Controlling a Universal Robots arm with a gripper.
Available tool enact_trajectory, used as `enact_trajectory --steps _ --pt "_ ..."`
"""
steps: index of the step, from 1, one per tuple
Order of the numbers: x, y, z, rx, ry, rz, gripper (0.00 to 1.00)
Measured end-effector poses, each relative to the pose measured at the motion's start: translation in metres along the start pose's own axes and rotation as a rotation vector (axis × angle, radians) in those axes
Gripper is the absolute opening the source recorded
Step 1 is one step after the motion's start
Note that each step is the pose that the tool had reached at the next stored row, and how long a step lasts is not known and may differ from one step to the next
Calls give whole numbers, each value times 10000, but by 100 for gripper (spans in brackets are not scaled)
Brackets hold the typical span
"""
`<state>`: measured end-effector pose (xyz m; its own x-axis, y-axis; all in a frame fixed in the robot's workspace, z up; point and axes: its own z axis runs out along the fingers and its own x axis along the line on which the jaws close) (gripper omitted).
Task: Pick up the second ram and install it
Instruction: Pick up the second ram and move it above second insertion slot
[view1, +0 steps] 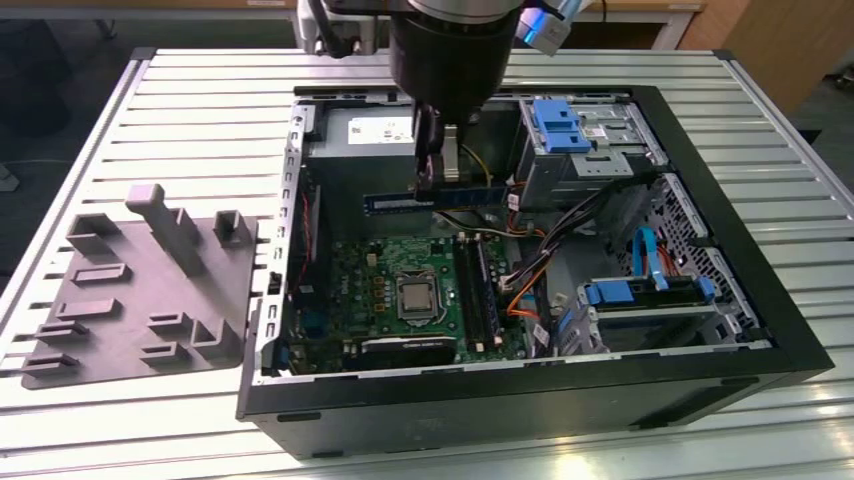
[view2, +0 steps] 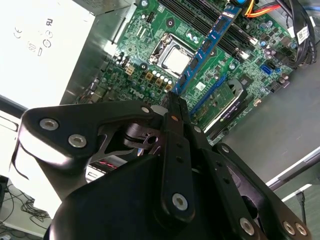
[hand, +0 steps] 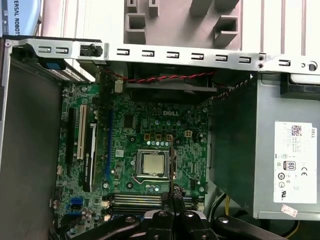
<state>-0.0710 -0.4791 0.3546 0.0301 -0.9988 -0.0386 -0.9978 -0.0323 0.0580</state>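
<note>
Slatted metal surface (view1: 200, 90) bearing open computer case (view1: 534, 385) and grey tray (view1: 134, 290); gripper (view1: 438, 190) clamped on memory stick (view1: 400, 203) above motherboard (view1: 360, 270).

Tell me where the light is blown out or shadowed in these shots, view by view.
Exterior view: the slatted table glares near the front, while the computer case interior is shadowed. Second wrist view: the power supply side is washed out white; the end effector holding the second ram is dark. First wrist view: even light on the motherboard.
</note>
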Motion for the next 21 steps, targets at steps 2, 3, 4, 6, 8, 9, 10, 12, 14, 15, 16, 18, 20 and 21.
enact_trajectory --steps 2,3,4,6,8,9,10,12,14,15,16,18,20,21 --pt "0 -2 6 0 0 -1 12" --pt "1 -4 9 0 0 -1 12" --pt "1 -6 11 0 0 -1 12" --pt "1 -13 17 1 -1 -1 12" --pt "2 -18 26 1 -1 0 12" --pt "2 -20 31 1 -1 0 12" --pt "2 -22 38 1 -1 0 12" --pt "3 -26 53 1 0 0 12" --pt "4 -28 69 1 -1 1 12" --pt "4 -29 77 1 -1 0 12" --pt "4 -30 86 1 -1 0 12" --pt "5 -31 101 1 -1 0 12" --pt "5 -32 116 0 0 0 12" --pt "6 -33 123 1 0 0 12"
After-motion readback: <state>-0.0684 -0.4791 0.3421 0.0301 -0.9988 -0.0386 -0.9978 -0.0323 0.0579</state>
